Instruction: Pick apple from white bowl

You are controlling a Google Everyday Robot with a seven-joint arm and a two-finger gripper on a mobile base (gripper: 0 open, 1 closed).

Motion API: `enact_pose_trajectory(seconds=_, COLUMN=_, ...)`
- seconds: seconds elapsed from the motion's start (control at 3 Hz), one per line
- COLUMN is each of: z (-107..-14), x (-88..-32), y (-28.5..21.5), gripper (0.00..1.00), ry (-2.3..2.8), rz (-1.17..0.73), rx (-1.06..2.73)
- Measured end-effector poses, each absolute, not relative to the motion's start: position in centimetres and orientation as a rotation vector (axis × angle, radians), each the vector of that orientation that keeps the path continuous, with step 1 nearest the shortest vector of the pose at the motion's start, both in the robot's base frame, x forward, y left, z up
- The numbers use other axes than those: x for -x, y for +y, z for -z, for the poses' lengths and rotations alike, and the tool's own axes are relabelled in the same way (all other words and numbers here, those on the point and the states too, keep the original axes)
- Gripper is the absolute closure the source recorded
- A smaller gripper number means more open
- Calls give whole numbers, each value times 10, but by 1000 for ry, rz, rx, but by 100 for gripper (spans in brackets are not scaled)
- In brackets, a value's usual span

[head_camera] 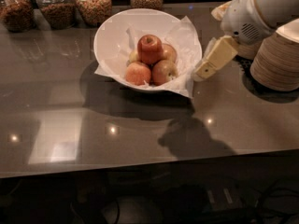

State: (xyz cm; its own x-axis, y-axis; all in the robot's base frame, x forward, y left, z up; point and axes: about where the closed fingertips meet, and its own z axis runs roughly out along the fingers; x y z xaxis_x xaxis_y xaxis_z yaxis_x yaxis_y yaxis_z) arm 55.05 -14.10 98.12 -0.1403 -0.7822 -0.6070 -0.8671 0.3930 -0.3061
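Observation:
The deep red apple (150,48) sits on top of the pile in the wide white bowl (108,31), which is lined with crumpled white paper and stands at the back middle of the dark counter. Four paler blushed apples (138,73) lie under and around it. My gripper (203,70) hangs from the white arm (252,13) at the right. It points down and left, just outside the bowl's right rim, next to the paper's edge and above the counter. It is to the right of the red apple and holds nothing that I can see.
Several glass jars of nuts and grains (93,3) line the back edge behind the bowl. A stack of small tan disposable bowls (275,59) stands at the right, close behind the arm. The counter's front edge (149,164) runs across the lower part of the view.

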Motion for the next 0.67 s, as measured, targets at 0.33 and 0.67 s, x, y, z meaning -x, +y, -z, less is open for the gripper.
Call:
enact_pose_trajectory(seconds=0.33, z=-986, x=-579, y=-116, gripper=0, ry=1864, rz=-232, rx=1355)
enact_pose_trajectory(seconds=0.67, z=-985, x=-600, y=-85, gripper=0, ry=1815, rz=-311, rx=1346)
